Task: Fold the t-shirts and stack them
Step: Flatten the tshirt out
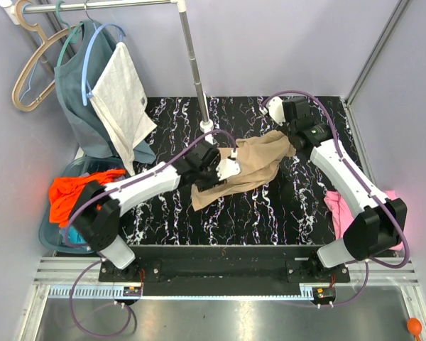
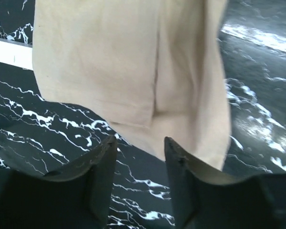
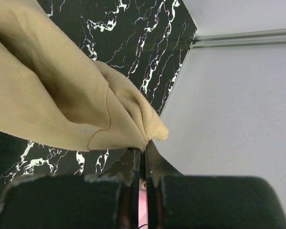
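We find the right gripper (image 3: 144, 153) pinched tight on an edge of the tan t-shirt (image 1: 245, 170), which trails down onto the black table (image 1: 284, 213) between the arms. The left gripper (image 2: 140, 145) stands partly parted and empty, near the cloth.

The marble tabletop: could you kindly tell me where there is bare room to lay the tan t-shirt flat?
Widest bare patch: front centre of the tabletop, between the left arm, the right arm and the tan t-shirt. A narrower strip lies at the back, beside the pole. Crowded: left edge, orange t-shirt in a basin; right edge, pink t-shirt.
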